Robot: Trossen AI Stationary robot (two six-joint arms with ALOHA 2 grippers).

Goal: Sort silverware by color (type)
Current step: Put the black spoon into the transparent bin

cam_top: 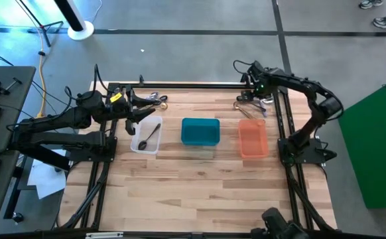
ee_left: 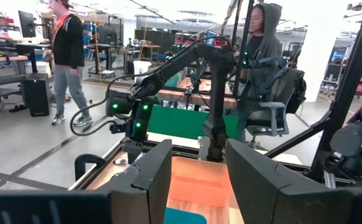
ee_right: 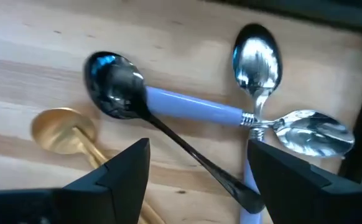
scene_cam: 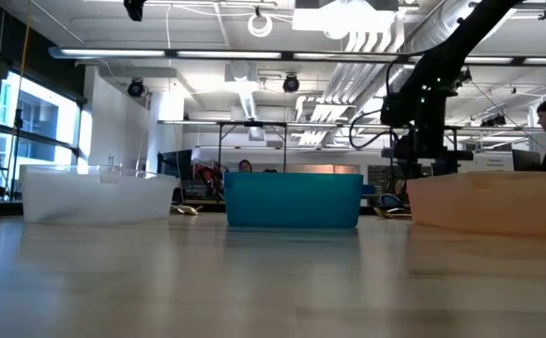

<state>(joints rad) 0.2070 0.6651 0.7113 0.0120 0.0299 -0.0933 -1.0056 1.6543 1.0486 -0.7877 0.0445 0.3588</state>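
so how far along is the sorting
Early on. One dark spoon lies in the clear bin; the teal bin and orange bin look empty. The right hand hangs open over a pile: dark spoon, gold spoon, silver spoons. More silverware lies by the left hand.

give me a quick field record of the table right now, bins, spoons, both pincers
clear bin: left of the row, holds one dark spoon
teal bin: middle, nothing visible inside
orange bin: right, nothing visible inside
right pile: black spoon, gold spoon, two silver spoons with pale blue handles
left pile: utensils at the far edge
left pincer: open, holds nothing, near the left pile
right pincer: open, over the black spoon's handle
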